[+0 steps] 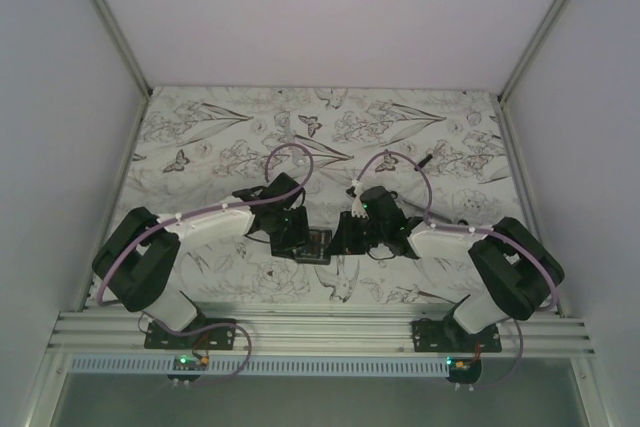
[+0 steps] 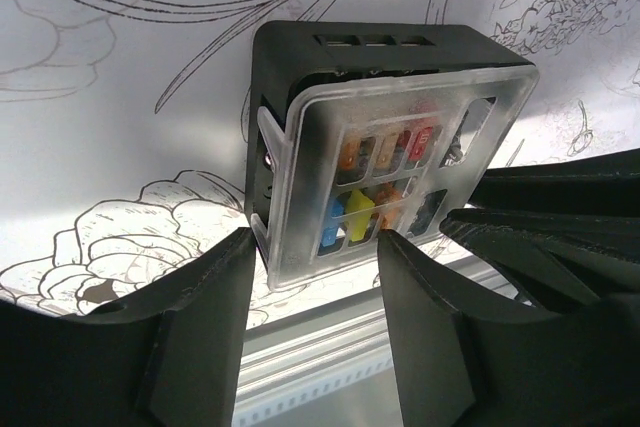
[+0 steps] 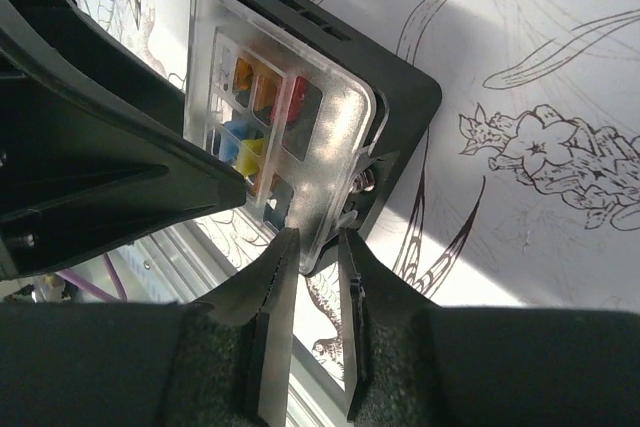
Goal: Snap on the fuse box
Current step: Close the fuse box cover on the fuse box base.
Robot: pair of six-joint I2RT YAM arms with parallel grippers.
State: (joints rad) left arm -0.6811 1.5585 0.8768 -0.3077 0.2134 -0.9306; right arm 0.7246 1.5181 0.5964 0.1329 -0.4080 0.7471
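Fuse box (image 2: 385, 147) sits hemmed between left hand (image 2: 315, 247) and right hand (image 3: 312, 243).

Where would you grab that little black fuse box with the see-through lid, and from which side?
Take the fuse box by its black base, fingers across two opposite flat side walls, coming in edge-on rather than over its front face. Those walls look straight and parallel; the clear cover looks tilted, not fully seated, so squeezing it might shift it.

Dim overhead, bright glare on fuse box (image 3: 300, 127)
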